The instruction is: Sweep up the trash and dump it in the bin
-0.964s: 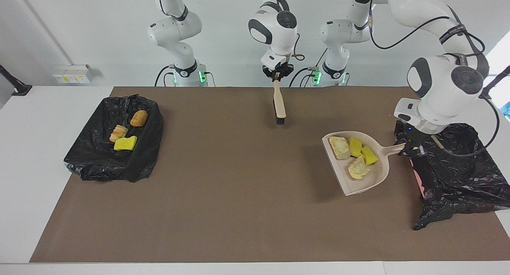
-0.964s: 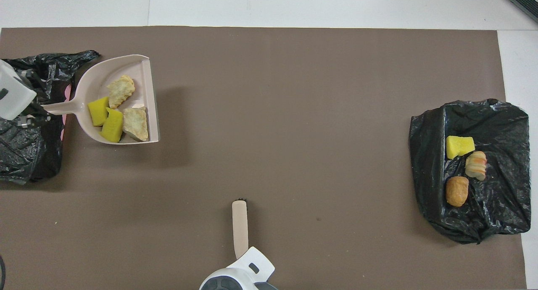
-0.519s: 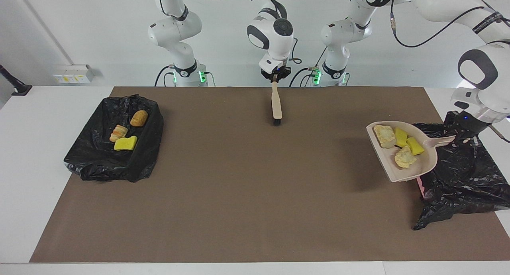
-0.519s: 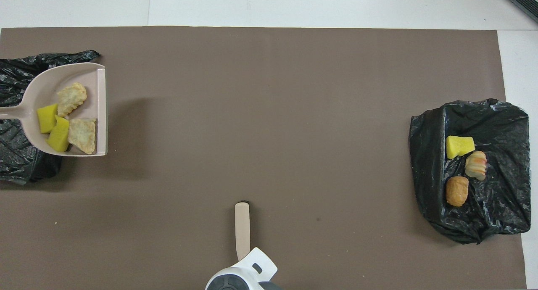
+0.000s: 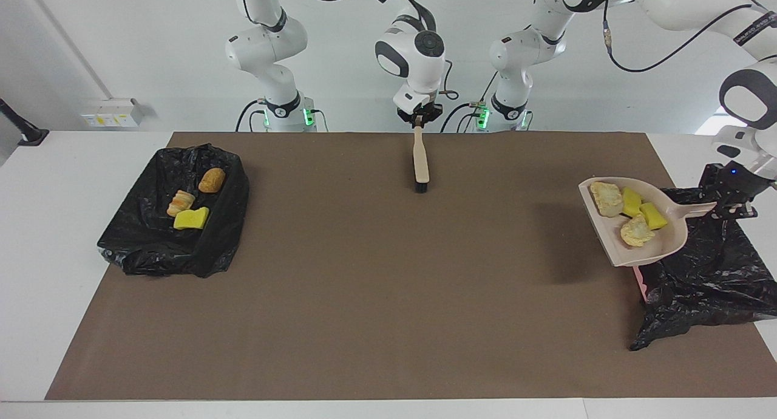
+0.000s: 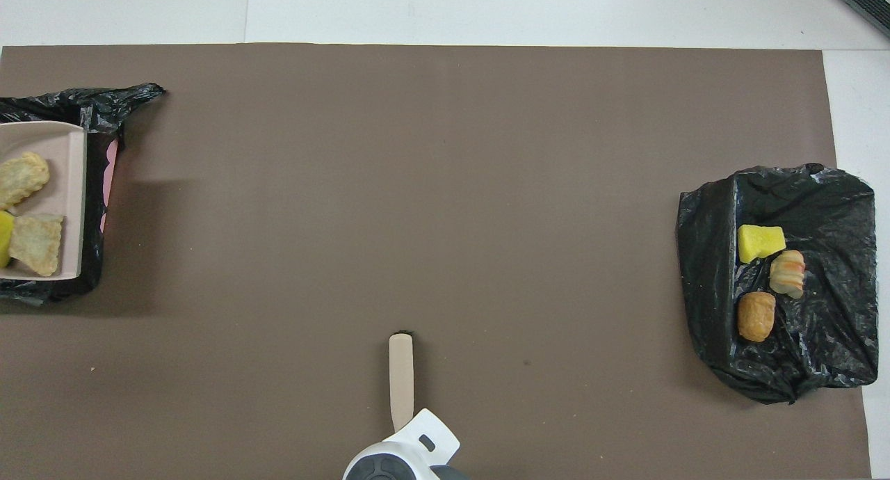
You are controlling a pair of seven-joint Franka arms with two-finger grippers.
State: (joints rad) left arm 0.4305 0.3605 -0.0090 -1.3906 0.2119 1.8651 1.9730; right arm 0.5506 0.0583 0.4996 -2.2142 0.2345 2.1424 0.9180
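My left gripper [image 5: 726,207] is shut on the handle of the beige dustpan [image 5: 665,249], held in the air over the edge of the black-bagged bin [image 5: 704,279] at the left arm's end. In the pan lie trash pieces: two yellow sponge chunks [image 5: 653,216] and two pale bread-like lumps [image 5: 607,195]. The overhead view shows only the pan's mouth [image 6: 66,160] with the lumps [image 6: 36,243] in it. My right gripper [image 5: 417,122] is shut on the handle of the brush [image 5: 420,158], which hangs bristles down near the table's edge by the robots. In the overhead view the wrist hides the fingers above the brush [image 6: 401,376].
A second black-bagged tray [image 5: 152,249] sits at the right arm's end, holding a yellow sponge [image 5: 191,218], a striped lump [image 5: 181,202] and a brown roll [image 5: 212,180]. A brown mat [image 5: 364,285] covers the table between the two bags.
The left arm has carried the loaded dustpan up and toward its own end of the table, from over the mat to over the bin. The right arm held the brush nearly still.
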